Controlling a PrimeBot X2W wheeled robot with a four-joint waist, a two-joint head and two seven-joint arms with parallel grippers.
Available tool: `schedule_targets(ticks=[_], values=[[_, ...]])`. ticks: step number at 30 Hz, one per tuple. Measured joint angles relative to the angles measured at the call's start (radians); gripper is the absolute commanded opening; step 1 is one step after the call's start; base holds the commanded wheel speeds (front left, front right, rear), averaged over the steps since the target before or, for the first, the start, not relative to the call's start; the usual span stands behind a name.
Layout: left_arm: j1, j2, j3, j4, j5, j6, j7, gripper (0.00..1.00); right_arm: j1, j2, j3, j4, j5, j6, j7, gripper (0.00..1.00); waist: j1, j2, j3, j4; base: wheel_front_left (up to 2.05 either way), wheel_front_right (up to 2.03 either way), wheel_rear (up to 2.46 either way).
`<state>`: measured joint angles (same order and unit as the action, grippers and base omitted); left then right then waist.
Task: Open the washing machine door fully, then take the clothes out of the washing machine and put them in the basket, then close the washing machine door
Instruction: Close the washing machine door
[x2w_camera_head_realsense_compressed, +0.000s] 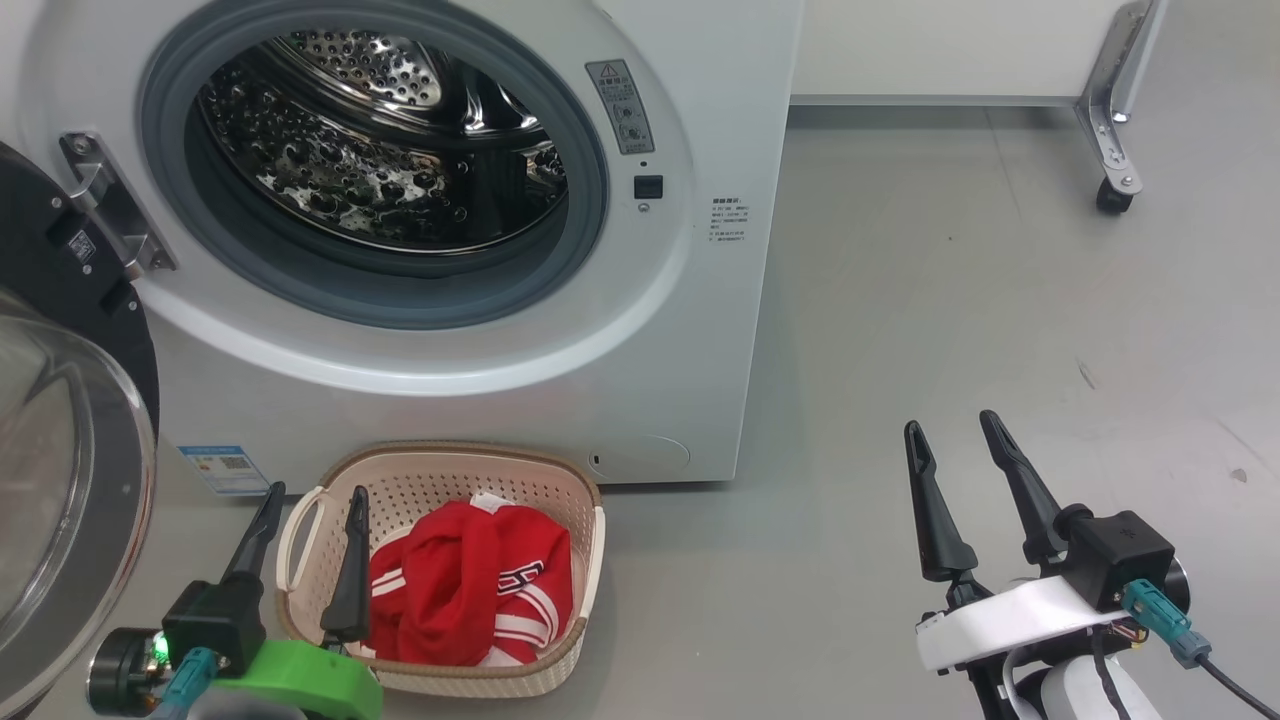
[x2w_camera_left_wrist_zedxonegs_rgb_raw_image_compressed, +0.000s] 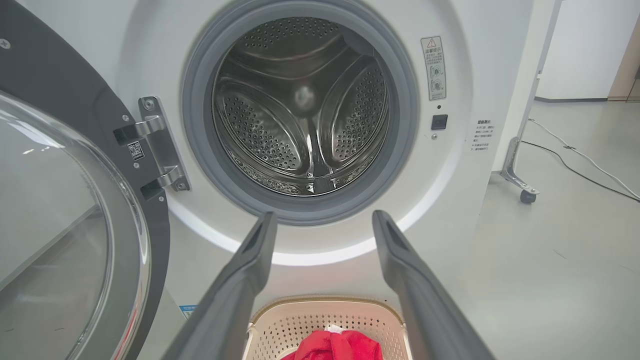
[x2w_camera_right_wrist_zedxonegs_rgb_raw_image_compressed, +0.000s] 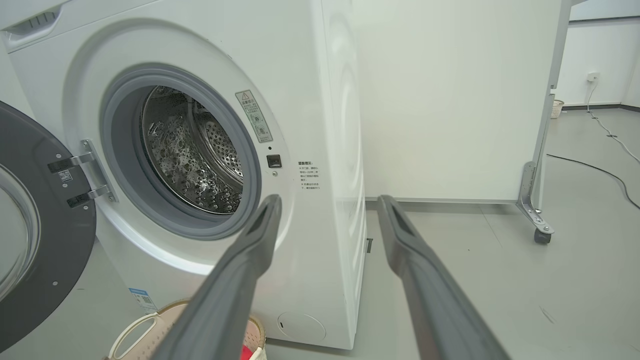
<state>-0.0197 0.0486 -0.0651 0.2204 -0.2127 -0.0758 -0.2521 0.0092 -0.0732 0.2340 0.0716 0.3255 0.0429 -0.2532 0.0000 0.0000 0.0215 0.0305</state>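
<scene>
- Big white front-loading washing machine (x2w_camera_head_realsense_compressed: 700, 330) — steel perforated drum (x2w_camera_head_realsense_compressed: 380, 160) in plain sight.
- Round black-rimmed glass washing machine door (x2w_camera_head_realsense_compressed: 70, 470) swung wide, at left.
- Small cream perforated plastic basket (x2w_camera_head_realsense_compressed: 450, 452) on grey floor (x2w_camera_head_realsense_compressed: 950, 300), just before the machine.
- Bright red, white-striped clothes (x2w_camera_head_realsense_compressed: 460, 590) heaped in basket.
- Left gripper (x2w_camera_head_realsense_compressed: 315, 495) above basket's left side, fingers apart, holding nothing; right gripper (x2w_camera_head_realsense_compressed: 950, 422) over floor — likewise spread.

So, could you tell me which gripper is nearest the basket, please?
The left gripper, on the green mount: its jaws stand at the basket holding the clothes. The right gripper, white-mounted, stands well apart over the floor.
</scene>
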Motion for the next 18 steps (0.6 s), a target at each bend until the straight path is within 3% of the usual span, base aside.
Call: schedule_targets(ticks=[18], values=[[0.000,0.000,-0.010,-0.009,0.004,-0.001,0.000,1.00,0.000,0.002,0.002,0.002,0.000,0.008,0.000,1.00,0.0000,0.0000,0.000,0.003,-1.00,1.00,0.00]])
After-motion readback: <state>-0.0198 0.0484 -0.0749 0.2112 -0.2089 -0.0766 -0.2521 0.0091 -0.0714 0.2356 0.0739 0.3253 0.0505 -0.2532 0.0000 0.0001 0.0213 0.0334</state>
